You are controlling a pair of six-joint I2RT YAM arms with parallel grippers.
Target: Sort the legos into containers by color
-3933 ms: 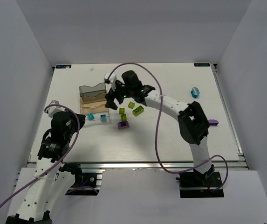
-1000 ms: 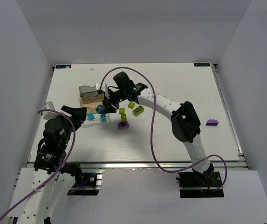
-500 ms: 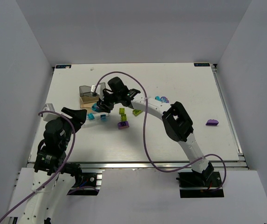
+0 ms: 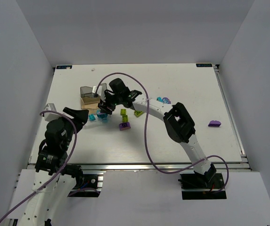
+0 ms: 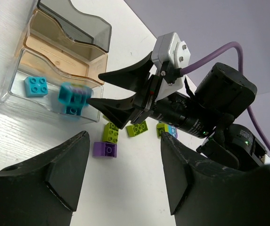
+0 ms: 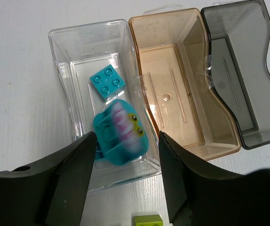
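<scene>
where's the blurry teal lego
In right wrist view the blurry lego is between the fingers of the right gripper, over the clear tray, beside another teal lego.

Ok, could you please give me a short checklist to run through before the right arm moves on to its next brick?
1. Right gripper open: ok.
2. Teal piece settled in the clear tray: cannot tell; it is blurred, over the tray.
3. Colour match: ok, a teal brick lies in that tray.
4. Amber tray and grey tray empty: ok.
5. Left gripper open, holding nothing, apart from the right fingers: ok.
6. Next picks in view: lime-green brick and purple brick lie beside the trays: ok.
</scene>
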